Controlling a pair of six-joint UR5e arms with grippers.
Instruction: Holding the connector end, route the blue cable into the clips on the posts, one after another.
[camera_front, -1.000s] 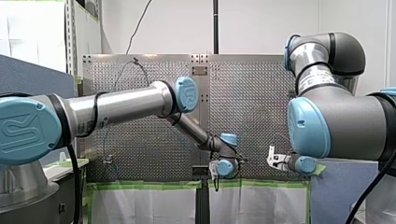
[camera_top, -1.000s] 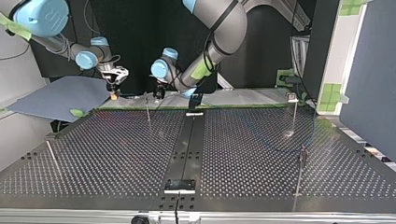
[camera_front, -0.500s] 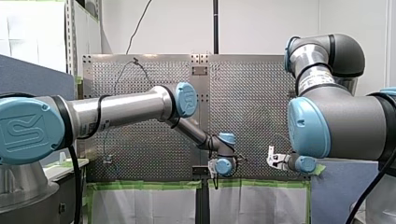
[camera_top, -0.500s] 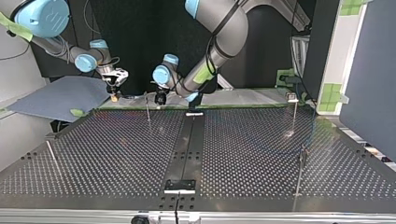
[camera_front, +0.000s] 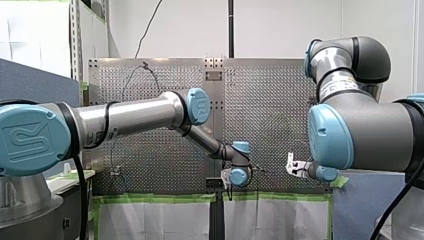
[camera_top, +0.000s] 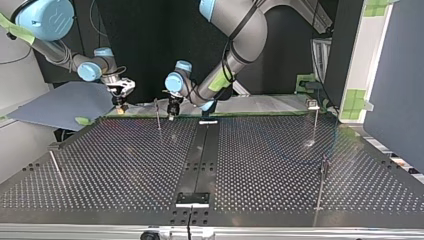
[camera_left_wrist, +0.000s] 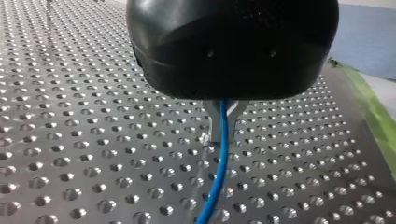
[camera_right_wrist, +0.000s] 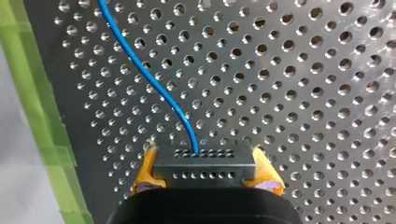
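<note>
In the left wrist view my left gripper (camera_left_wrist: 223, 136) has its metal fingers (camera_left_wrist: 214, 122) shut on the blue cable (camera_left_wrist: 218, 177), which hangs down toward the perforated table (camera_left_wrist: 93, 140). In the right wrist view my right gripper (camera_right_wrist: 204, 173), with yellow pads (camera_right_wrist: 145, 170), is shut on a dark grey connector (camera_right_wrist: 204, 164). The blue cable (camera_right_wrist: 140, 70) runs away from that connector over the plate. In the top view my left gripper (camera_top: 172, 109) hangs just beside a thin post (camera_top: 158, 115), and my right gripper (camera_top: 119, 96) hovers further left by the table's far edge.
More thin posts stand in the top view at the right (camera_top: 315, 120), the near right (camera_top: 322, 182) and the near left (camera_top: 54, 167). A grey-blue sheet (camera_top: 60, 102) lies off the far left corner. Green tape (camera_right_wrist: 42, 116) lines the table's edge.
My left gripper has come down and slightly away from the post at the far edge, cable still in it. My right gripper has shifted slightly toward the top view's left.
</note>
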